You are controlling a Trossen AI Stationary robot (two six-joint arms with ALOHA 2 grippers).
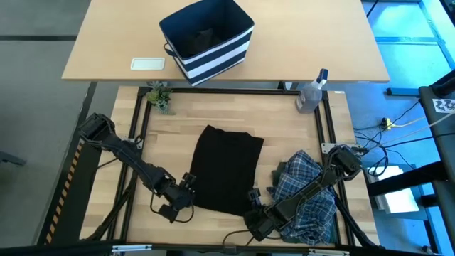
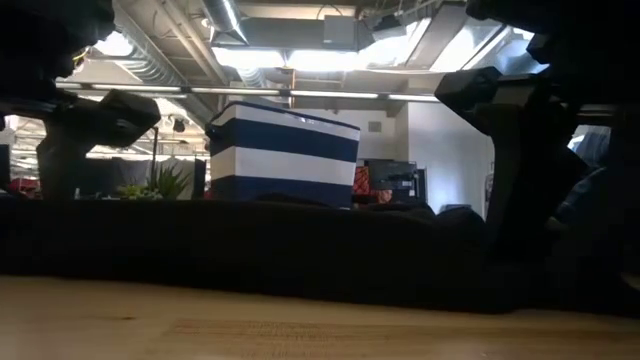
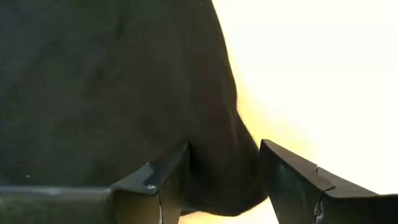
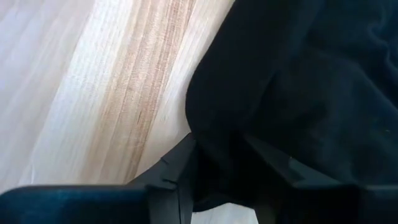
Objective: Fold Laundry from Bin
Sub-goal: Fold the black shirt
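A black garment (image 1: 226,169) lies folded flat in the middle of the wooden table. My left gripper (image 1: 186,186) stands open at its near left corner (image 3: 224,186); one finger is over the cloth and the other over bare wood. My right gripper (image 1: 254,203) is at the near right corner, closing on the black cloth but still part open. To the right, a blue-and-white plaid shirt (image 1: 307,190) lies crumpled under my right arm, with a dark olive piece (image 1: 283,171) at its edge. The navy bin with white stripes (image 1: 207,39) stands on the far table. My left gripper straddles the black garment's near left corner, slanting down from the table's left; whether its fingers (image 3: 155,183) touch the cloth I cannot tell. My right gripper has the black garment's near right corner (image 4: 217,155) between its two parted fingers, where the cloth bunches and fills the gap. The fingers slant down from the near right. The rest of the garment lies on the table.
A clear spray bottle (image 1: 313,92) stands at the table's far right corner and a small plant (image 1: 160,96) at its far left corner. A white flat object (image 1: 148,64) lies on the far table beside the bin. Bare wood shows left of the garment.
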